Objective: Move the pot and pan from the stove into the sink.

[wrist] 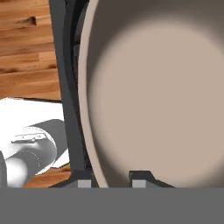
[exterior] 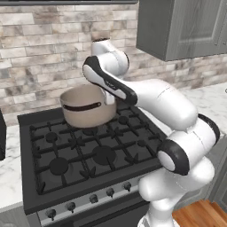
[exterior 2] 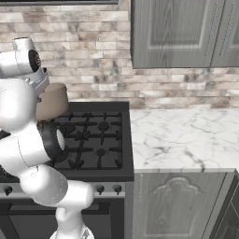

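Pot lifted above the stove

The gripper (wrist: 113, 180) pinches the rim of the pot (exterior: 86, 106) over the stove (exterior: 84, 153); the pot's inside is bare.

Stove (exterior: 88, 155); pot (exterior: 86, 108) seemingly lifted above.

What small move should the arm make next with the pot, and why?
Probably carry it further up and away. The claw has its fingers either side of the round tan-brown pot's rim, and the pot hangs tilted above the black gas stove, so the lift looks done.
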